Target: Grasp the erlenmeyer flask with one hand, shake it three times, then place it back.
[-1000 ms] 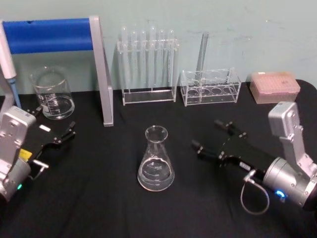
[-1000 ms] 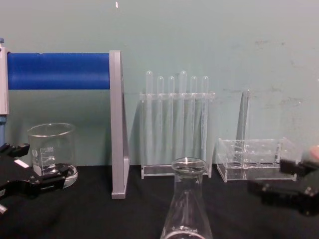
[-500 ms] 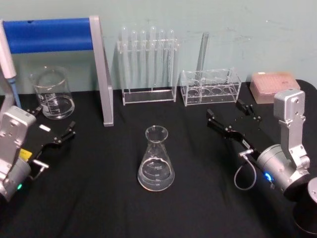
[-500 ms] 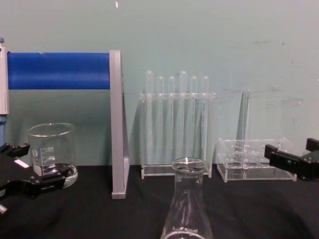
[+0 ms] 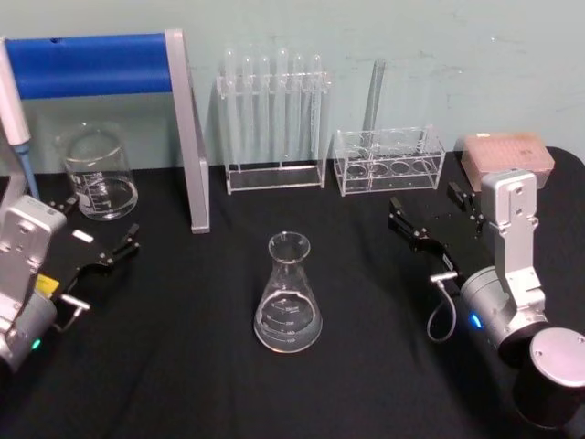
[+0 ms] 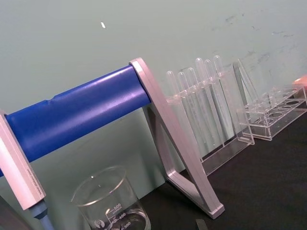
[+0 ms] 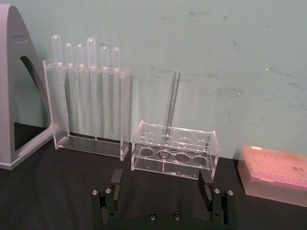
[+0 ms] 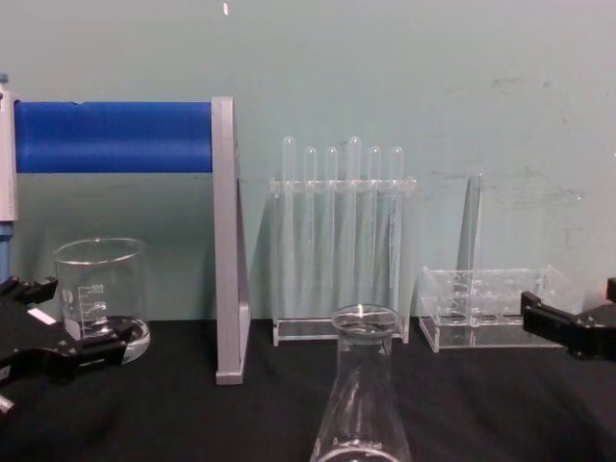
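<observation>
At the left edge of the black table [image 5: 183, 366] we see our left gripper [image 5: 101, 240] with its fingers spread and nothing between them, just in front of the glass beaker [image 5: 96, 172]. Behind it stands the blue-barred stand [image 5: 187, 137], its grey leg planted between the beaker and the tall test tube rack [image 5: 272, 123].

In the middle, the erlenmeyer flask [image 5: 288, 297] stands upright on the cloth, touched by neither gripper, with bare black cloth on all sides of it.

To the right, our right gripper [image 5: 437, 212] hovers with its jaws spread wide and holding nothing, well apart from the flask and close in front of the low clear rack [image 5: 388, 163], which holds one tube. Beyond that, a pink tip box [image 5: 507, 157] sits near the table's right edge.
</observation>
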